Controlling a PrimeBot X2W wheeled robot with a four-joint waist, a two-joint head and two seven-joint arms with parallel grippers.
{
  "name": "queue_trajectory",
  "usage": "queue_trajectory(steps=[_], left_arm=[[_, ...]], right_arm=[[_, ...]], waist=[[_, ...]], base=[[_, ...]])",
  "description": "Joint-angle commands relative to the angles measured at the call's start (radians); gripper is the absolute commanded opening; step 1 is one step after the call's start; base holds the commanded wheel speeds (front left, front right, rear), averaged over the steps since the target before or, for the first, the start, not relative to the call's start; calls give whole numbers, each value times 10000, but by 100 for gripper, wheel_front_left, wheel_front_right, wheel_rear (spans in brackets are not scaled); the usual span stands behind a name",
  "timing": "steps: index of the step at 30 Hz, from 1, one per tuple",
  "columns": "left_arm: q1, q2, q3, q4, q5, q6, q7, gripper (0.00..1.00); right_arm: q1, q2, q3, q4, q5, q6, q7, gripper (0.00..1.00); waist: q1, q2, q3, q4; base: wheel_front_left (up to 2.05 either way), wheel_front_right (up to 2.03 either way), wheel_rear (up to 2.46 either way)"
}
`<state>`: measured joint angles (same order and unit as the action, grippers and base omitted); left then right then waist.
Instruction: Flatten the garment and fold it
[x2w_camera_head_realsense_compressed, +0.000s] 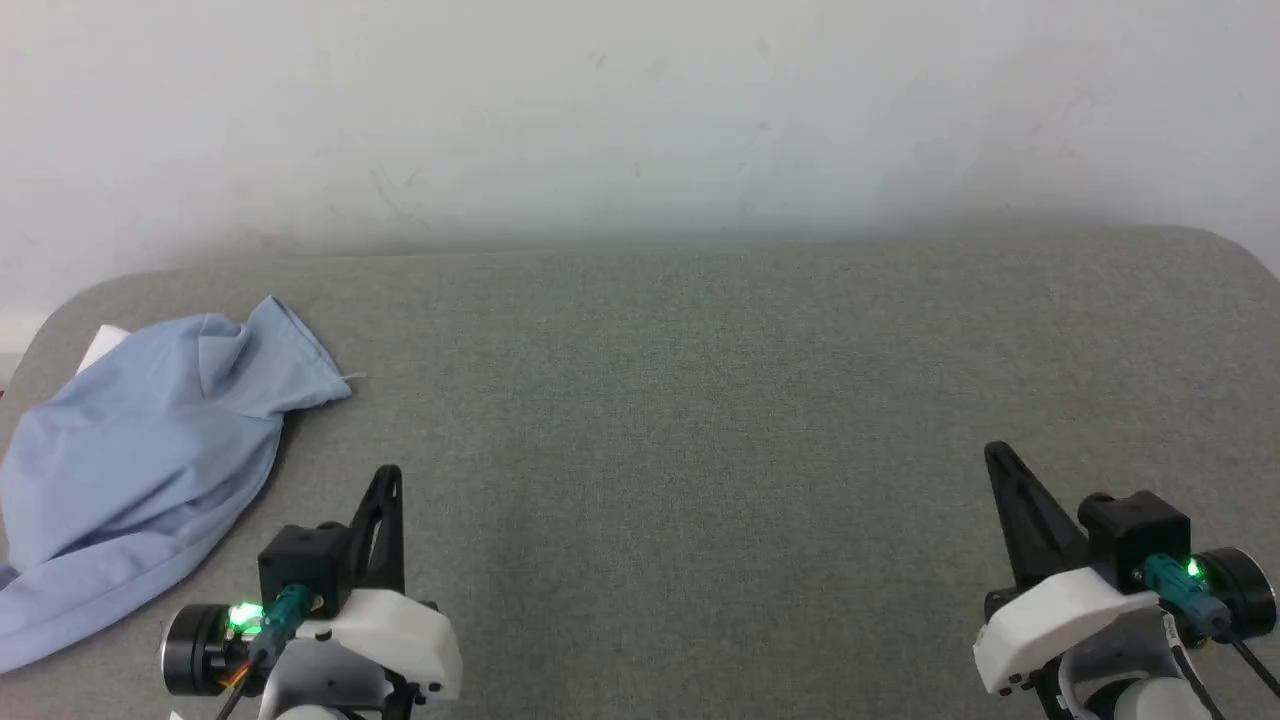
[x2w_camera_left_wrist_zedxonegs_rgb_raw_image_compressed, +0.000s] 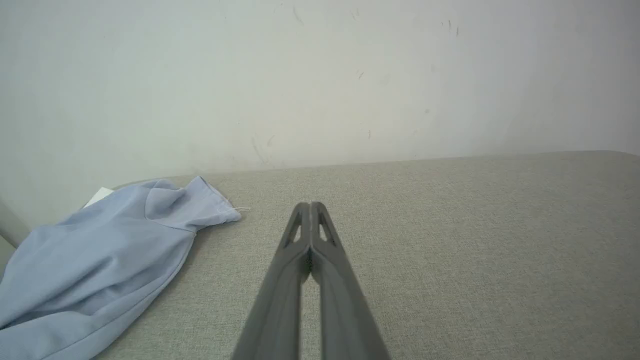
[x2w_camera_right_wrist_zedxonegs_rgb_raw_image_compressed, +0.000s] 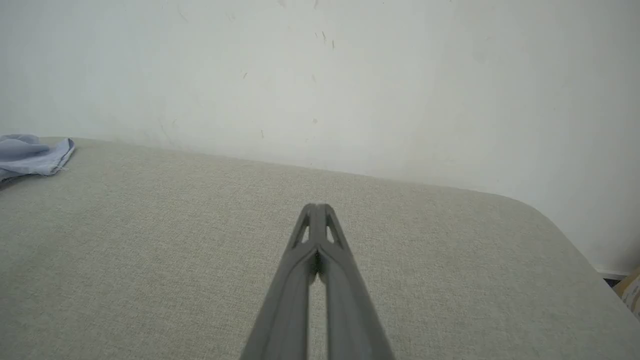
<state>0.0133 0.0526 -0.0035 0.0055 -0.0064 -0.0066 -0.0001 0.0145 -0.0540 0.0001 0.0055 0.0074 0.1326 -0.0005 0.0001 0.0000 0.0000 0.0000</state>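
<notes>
On far left of grey bench (x2w_camera_head_realsense_compressed: 680, 420), crumpled light blue garment (x2w_camera_head_realsense_compressed: 140, 450); left claw (x2w_camera_head_realsense_compressed: 390, 480), right claw (x2w_camera_head_realsense_compressed: 1000, 457) both fully closed, holding nothing.

The grey padded surface (x2w_camera_head_realsense_compressed: 700, 420) is left open across its middle and right. Its left end is occupied by the crumpled garment (x2w_camera_head_realsense_compressed: 130, 470). Far passage is blocked by the wall (x2w_camera_head_realsense_compressed: 640, 120).
</notes>
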Motion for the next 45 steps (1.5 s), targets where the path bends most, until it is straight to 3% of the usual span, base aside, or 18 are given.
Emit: queue_trajectory(steps=[1,29,30,45], left_arm=[[-133,-24,35,-55,64,66,1,0],[2,0,-10,7,-7,-2,-5,0],[3,2,-15,14,-8,-1,-6,100],[-23,-3,-185,160,-208,58,-285,100]], right_arm=[[-145,38,-1,-55,-74,-19,5,0],[8,-4,-1,10,9,0,-5,0],[13,-6,-1,17,10,0,-6,100],[-12,-3,-105,134,184,-2,-285,100]], waist=[[-1,0,0,0],[-1,0,0,0],[-1,0,1,0],[-1,0,23,-1]], base=[[0,0,0],[0,0,0],[0,0,0],[0,0,0]])
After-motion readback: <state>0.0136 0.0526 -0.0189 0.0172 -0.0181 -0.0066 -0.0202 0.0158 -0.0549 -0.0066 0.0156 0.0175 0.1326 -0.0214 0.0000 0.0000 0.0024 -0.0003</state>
